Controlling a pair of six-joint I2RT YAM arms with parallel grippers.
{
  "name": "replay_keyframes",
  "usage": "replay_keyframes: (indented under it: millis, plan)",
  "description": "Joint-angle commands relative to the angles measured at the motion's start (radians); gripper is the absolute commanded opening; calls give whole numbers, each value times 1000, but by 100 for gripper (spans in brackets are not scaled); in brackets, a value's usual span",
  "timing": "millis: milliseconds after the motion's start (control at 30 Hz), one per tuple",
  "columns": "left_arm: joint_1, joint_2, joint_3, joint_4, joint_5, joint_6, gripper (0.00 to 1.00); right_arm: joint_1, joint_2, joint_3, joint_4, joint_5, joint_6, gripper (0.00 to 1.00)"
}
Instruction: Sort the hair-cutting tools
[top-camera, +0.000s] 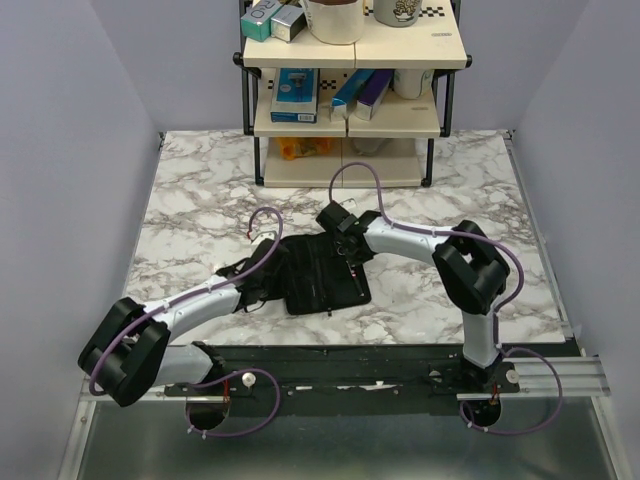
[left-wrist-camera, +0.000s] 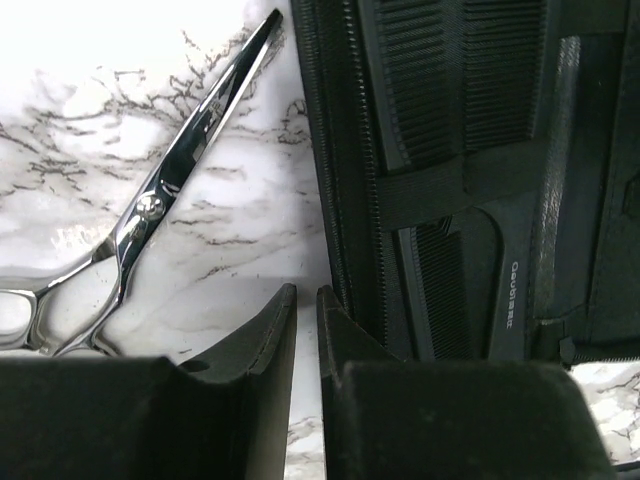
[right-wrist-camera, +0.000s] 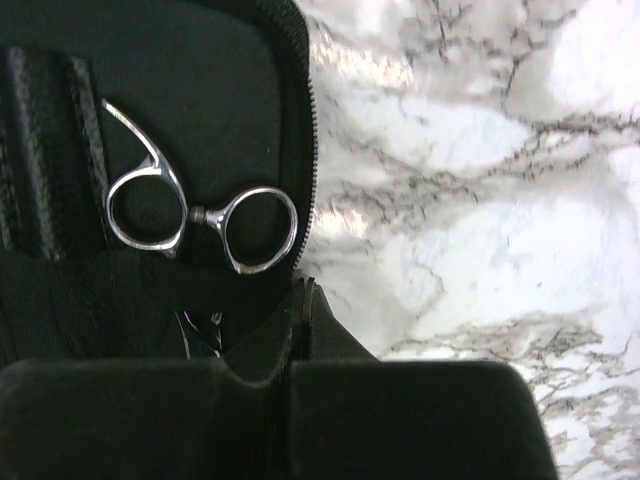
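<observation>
Near the desk's (top-camera: 200, 220) middle, scissors (left-wrist-camera: 165, 190) are lying beside the pouch (top-camera: 325, 275); the left claw (left-wrist-camera: 306, 310) is hovering barely parted, empty, the right claw (right-wrist-camera: 303, 300) closed. A shallow pinch may be sending them skidding.

One pair of silver scissors (left-wrist-camera: 150, 205) is being shown lying flat on the table (left-wrist-camera: 240, 240), just beside the zipped edge of the open black pouch (left-wrist-camera: 345, 150). Its blades are closed, with the tips slanting toward that edge and the finger loops farthest from it. A second pair of scissors (right-wrist-camera: 197, 214) is being kept inside the pouch near the zip, with its two silver loops showing. A wider comb (left-wrist-camera: 455, 70) and a narrower comb (left-wrist-camera: 440, 285), both black and toothed, are being held inside the pouch, end to end, a black strap (left-wrist-camera: 450, 190) crossing between them.
</observation>
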Motion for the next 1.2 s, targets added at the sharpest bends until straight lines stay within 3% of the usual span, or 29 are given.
replay_keyframes:
  millis: [0, 300, 433, 467, 567, 800, 900, 1000, 1167]
  plan:
    - [-7, -15, -53, -77, 35, -22, 22, -8, 67, 98, 5, -22, -44, 2]
    - [-9, 63, 20, -62, 14, 2, 23, -25, 139, 227, -63, 27, -46, 3]
    - [-6, 115, 90, -63, -3, 24, 22, -40, 92, 246, -96, 133, -50, 14]
    - [-6, 123, 103, -65, -3, 28, 22, -42, 78, 247, -103, 165, -55, 25]
    - [-6, 155, 145, -53, 12, 30, 22, -42, 3, 247, -129, 201, -55, 42]
    - [-12, 223, 214, -16, 70, 19, 22, -42, -166, 209, -155, 123, -6, 47]
    - [-13, 163, 226, -59, 31, 16, 22, -40, -220, 194, -155, 39, 39, 47]
    - [-13, 67, 284, -183, -28, 38, 30, -28, -278, 125, -71, -70, 68, 48]
    - [-10, -99, 366, -405, -110, 58, 61, 78, -234, 181, -67, -56, 172, 50]
